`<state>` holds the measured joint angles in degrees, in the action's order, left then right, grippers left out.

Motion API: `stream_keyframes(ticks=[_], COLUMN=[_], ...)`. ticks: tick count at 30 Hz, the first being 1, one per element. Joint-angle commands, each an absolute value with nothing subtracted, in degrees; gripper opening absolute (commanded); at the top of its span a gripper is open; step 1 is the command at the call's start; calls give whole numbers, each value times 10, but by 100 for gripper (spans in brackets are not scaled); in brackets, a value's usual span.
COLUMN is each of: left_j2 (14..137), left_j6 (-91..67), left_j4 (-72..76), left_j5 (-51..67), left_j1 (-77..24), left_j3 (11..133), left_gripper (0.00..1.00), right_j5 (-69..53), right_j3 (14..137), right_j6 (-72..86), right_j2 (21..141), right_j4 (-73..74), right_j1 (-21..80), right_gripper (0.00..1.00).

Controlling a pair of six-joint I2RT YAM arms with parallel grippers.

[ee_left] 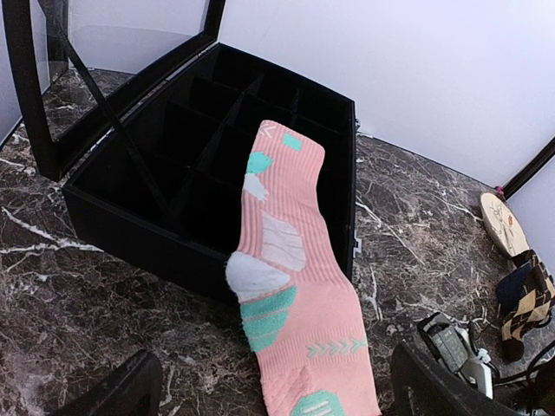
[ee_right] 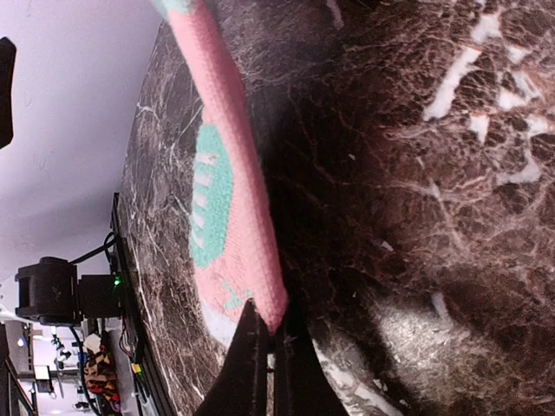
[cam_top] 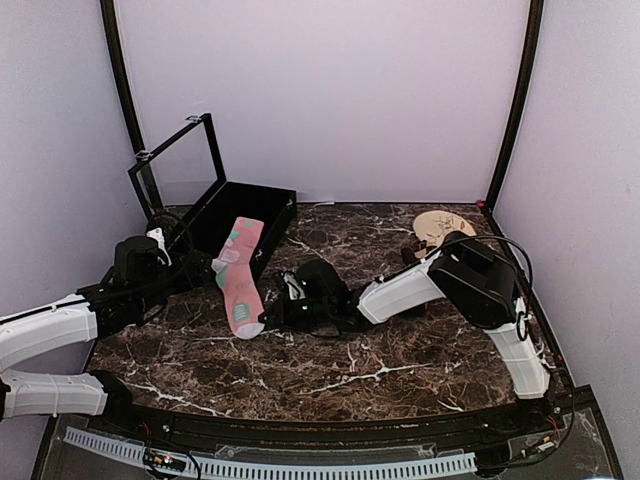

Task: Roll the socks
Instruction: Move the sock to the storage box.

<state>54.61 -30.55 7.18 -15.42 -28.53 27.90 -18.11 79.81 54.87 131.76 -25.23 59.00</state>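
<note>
Nearest, the left gripper [ee_left: 277,394] hangs over the table [cam_top: 350,375] with its two dark fingers spread wide. Only its own wrist view shows this spread. There the foot of the pink sock [ee_left: 295,286] appears between the fingers, but the top view puts this gripper to the left of the sock, apart from it. The table is a dark brown marble slab with white veins, smooth and a little shiny.

The right gripper [ee_right: 269,334] reaches from the right to the near end of the same sock. Its wrist view shows two thin black fingers pressed together, pinching the pink edge beside the pale toe. The top view gives only a black mass touching the toe.

The pink sock is a soft ribbed knit with mint green patches, small arrow marks and a pale grey heel and toe. Its foot is tilted, with the pinched edge raised off the table. Its leg climbs over the near wall of the box [ee_left: 130,225] and rests on the cells at the right corner.

The box is black and rectangular, split by thin dividers into many cells. Its lid [cam_top: 175,160], a black frame with a clear pane, stands open at the far left.

Farther right, only the left wrist view shows clearly the black argyle sock [ee_left: 525,303], crumpled, with tan and brown diamonds. It lies near the round tan plate [cam_top: 440,222] at the far right corner.
</note>
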Motion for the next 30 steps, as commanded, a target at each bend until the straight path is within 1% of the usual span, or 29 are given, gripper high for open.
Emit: stream_keyframes(ticks=[1, 9, 19, 25, 30], left_j2=[536, 533, 572, 615, 661], left_j6=[-307, -300, -283, -267, -257], left_j4=[77, 62, 61, 70, 84], left_j5=[-154, -151, -113, -103, -104], left_j1=[-288, -288, -288, -314, -348], left_j3=[272, 285, 319, 345, 356], left_gripper=[94, 94, 94, 92, 92], right_j5=[-179, -187, -225, -241, -246], right_j3=[790, 769, 665, 554, 451], right_j6=[532, 520, 508, 516, 553], right_j2=[1270, 1227, 1138, 1065, 1001], right_j4=[-278, -253, -223, -218, -245], right_j1=[594, 599, 611, 617, 622], right_gripper=[0, 0, 0, 0, 0])
